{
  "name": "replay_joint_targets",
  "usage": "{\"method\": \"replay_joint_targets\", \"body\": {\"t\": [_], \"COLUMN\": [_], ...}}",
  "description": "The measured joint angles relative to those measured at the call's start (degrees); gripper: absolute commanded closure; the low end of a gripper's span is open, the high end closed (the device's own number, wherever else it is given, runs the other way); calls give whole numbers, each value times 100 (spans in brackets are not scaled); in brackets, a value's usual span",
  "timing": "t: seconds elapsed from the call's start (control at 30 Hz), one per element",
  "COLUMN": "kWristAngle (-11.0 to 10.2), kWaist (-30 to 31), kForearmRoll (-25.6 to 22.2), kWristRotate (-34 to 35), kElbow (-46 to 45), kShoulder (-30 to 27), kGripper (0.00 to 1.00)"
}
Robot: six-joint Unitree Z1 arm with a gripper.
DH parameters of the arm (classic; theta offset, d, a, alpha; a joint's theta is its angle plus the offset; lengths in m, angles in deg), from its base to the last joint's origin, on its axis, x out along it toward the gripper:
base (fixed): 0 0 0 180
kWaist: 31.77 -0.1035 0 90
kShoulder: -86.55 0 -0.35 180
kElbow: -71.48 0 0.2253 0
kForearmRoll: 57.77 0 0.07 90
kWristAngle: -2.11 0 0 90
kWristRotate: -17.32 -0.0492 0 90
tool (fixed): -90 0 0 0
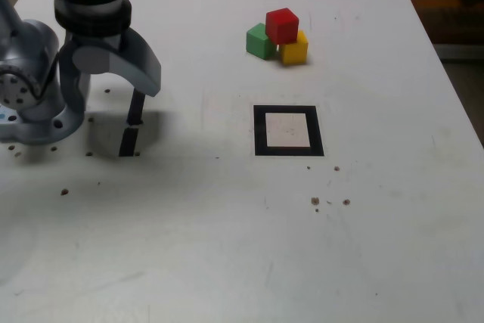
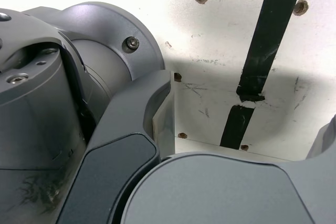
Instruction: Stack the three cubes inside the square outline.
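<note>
The three cubes cluster at the far middle of the table in the exterior view. The red cube (image 1: 282,25) appears to rest on top of the green cube (image 1: 259,42) and the yellow cube (image 1: 295,49), which touch each other. The square outline (image 1: 259,131), black tape around a white interior, lies nearer the camera, just below the cubes and empty. My gripper (image 1: 112,87) hangs at the exterior view's left beside the arm's base, far from the cubes. Its jaws point down and stand open with nothing between them.
Two short black tape strips (image 1: 132,122) (image 2: 261,59) lie end to end under the gripper. The arm's grey base (image 1: 30,88) fills the left part of the wrist view. Small dark specks (image 1: 315,201) dot the table in front of the outline.
</note>
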Motion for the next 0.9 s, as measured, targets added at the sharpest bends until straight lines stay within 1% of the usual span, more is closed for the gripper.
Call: {"method": "replay_joint_targets", "body": {"t": [0.17,0.43,0.7,0.8,0.9], "kWristAngle": [44,125,82,-139,-500], "kWaist": [0,21,20,-29,-147], "kForearmRoll": [-27,11,-6,-376,-979], "kWristRotate": [-152,-158,-278,-288,-436], "kElbow": [0,0,45,415,1009], "kShoulder": [0,36,23,27,71], "kGripper": [0,0,1,1,0]}}
